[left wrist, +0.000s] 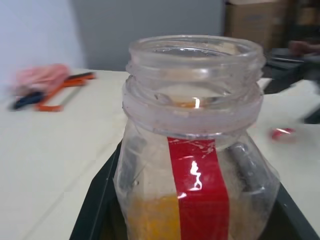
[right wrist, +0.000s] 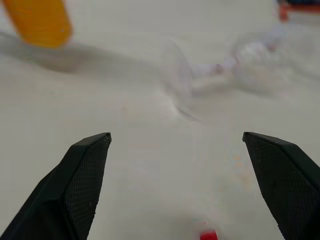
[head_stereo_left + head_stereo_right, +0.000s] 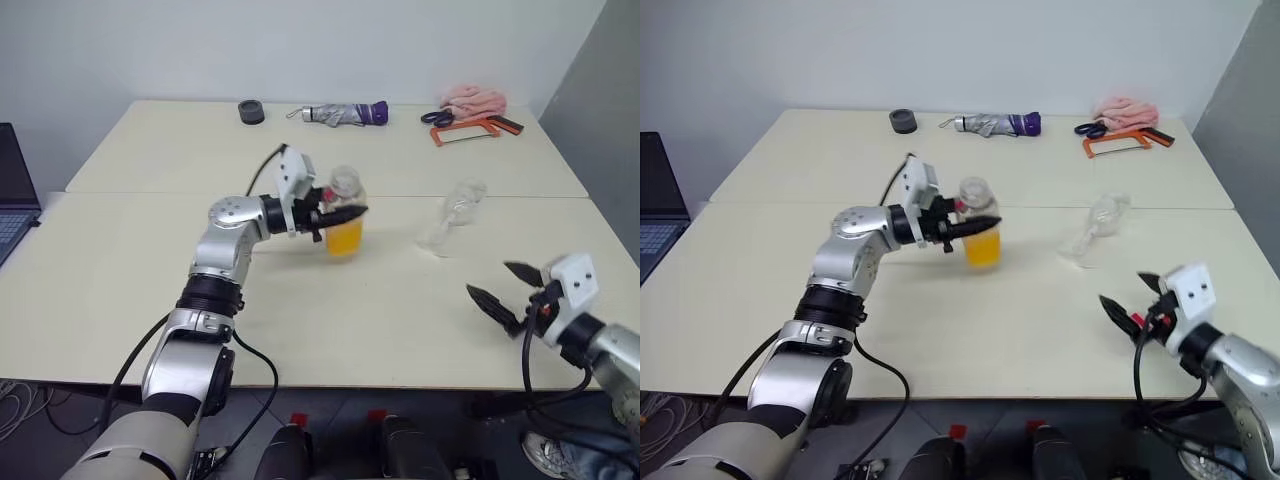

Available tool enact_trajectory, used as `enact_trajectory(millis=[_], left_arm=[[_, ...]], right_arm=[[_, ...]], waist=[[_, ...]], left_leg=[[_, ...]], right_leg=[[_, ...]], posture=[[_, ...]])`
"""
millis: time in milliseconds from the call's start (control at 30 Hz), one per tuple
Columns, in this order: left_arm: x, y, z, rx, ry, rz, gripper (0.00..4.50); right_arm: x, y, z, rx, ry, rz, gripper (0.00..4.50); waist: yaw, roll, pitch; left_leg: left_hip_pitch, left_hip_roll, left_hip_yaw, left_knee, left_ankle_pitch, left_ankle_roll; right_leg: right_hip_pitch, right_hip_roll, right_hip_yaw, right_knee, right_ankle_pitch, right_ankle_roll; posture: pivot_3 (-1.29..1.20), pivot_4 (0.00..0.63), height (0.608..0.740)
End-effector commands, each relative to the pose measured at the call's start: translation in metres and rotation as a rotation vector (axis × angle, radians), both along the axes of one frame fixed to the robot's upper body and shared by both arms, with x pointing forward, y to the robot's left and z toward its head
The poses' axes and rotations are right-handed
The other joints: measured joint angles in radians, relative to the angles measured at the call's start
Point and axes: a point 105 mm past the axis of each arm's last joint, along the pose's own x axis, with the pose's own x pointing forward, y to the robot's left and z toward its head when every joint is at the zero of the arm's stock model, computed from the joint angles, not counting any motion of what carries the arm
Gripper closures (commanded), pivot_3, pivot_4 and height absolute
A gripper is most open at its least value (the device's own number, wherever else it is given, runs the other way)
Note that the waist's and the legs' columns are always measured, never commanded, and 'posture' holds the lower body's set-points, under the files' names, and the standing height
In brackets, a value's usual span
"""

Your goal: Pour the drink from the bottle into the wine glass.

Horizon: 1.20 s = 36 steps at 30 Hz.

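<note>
Bottle [image 3: 345,222] stands upright, uncapped mouth up, in left gripper [image 3: 340,216].

No readable text, brand, number or sign anywhere. The bottle [image 1: 195,150] carries a plain red label stripe [image 1: 202,195] with no lettering visible on it. Items at the far edge of the worktop [image 3: 330,300] are too small to show any print.
</note>
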Motion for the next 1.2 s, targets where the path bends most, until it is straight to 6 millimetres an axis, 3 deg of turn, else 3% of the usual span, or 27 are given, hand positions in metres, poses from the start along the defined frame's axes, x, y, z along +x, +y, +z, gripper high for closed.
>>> enact_trajectory(millis=[33, 233, 367, 667, 933, 1200], left_arm=[[0.021, 0.044, 0.026, -0.11, -0.08, 0.297, 2.77], [0.036, 0.114, 0.024, -0.195, -0.082, 0.681, 2.77], [0.036, 0.146, 0.017, -0.205, -0.075, 0.834, 2.77], [0.035, 0.166, -0.001, -0.206, -0.042, 0.937, 2.77], [0.039, 0.173, -0.029, -0.195, 0.025, 1.01, 2.77], [0.036, 0.167, -0.04, -0.203, 0.037, 0.984, 0.2]], right_arm=[[-0.001, 0.055, 0.023, 0.04, -0.044, 0.212, 0.0], [0.04, 0.114, 0.041, 0.045, -0.095, 0.29, 0.0], [0.047, 0.153, 0.046, 0.048, -0.098, 0.376, 0.0], [0.049, 0.196, 0.051, 0.035, -0.111, 0.473, 0.0], [0.052, 0.203, 0.048, 0.03, -0.104, 0.471, 0.0], [0.051, 0.198, 0.047, 0.034, -0.095, 0.453, 0.0]], waist=[[-0.002, 0.0, 0.0], [0.002, -0.001, 0.0], [0.009, -0.001, 0.001], [0.011, -0.002, 0.0], [0.007, -0.003, 0.0], [0.006, -0.003, 0.0]], left_leg=[[0.0, 0.0, 0.0, 0.0, 0.0, 0.0], [-0.003, 0.0, -0.003, 0.003, 0.0, -0.001], [-0.003, 0.0, -0.003, 0.003, 0.002, -0.004], [-0.005, -0.003, -0.003, 0.004, 0.002, -0.004], [-0.004, -0.002, -0.002, 0.004, 0.002, -0.004], [-0.004, -0.002, -0.002, 0.004, 0.002, -0.004]], right_leg=[[0.0, 0.0, 0.0, 0.0, 0.0, 0.0], [-0.001, -0.002, -0.002, 0.001, 0.0, 0.0], [-0.002, -0.006, -0.002, 0.001, 0.0, 0.0], [-0.002, -0.01, -0.003, 0.001, 0.001, 0.0], [-0.003, -0.009, -0.003, 0.001, 0.001, 0.0], [-0.003, -0.009, -0.003, 0.002, 0.001, 0.0]], posture=[[0.0, 0.15, 0.74], [0.0, 0.15, 0.74], [0.0, 0.15, 0.74], [0.0, 0.15, 0.74], [0.0, 0.15, 0.74], [0.0, 0.15, 0.74]])
